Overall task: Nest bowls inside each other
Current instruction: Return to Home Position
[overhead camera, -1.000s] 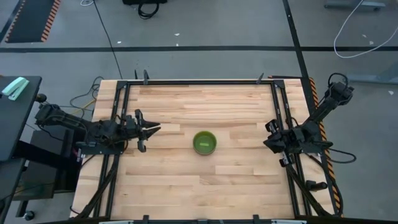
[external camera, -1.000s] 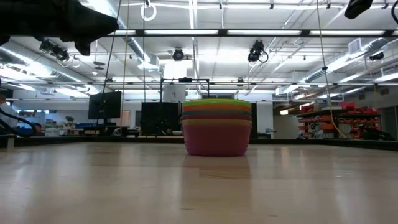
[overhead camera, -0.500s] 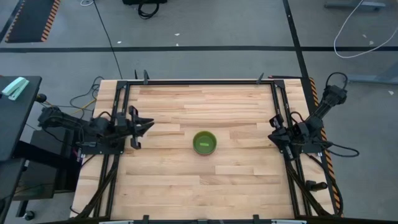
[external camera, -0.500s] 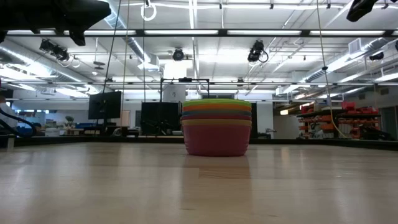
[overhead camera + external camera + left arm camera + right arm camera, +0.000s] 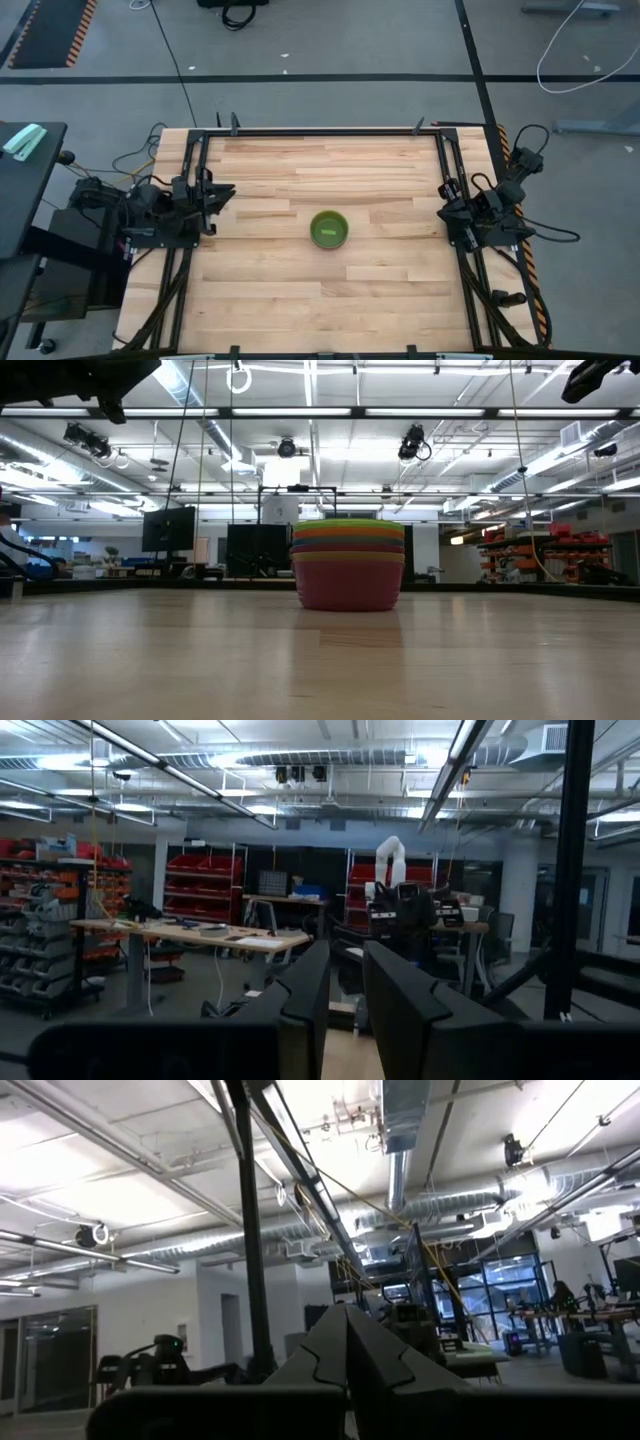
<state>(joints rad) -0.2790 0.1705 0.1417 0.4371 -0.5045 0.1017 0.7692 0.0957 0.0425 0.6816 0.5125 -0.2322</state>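
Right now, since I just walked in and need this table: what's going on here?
Nothing is being handled. The bowls sit nested in one stack, the green one on top, at the middle of the table. The left gripper, slightly open, and the right gripper, shut, are both empty, at the table's left and right edges.

Nothing legible here: no lettering, brand or number can be read on the stack of coloured round plastic bowls (image 5: 349, 565), the pale wooden table (image 5: 300, 290), or the red storage shelves (image 5: 200, 880).
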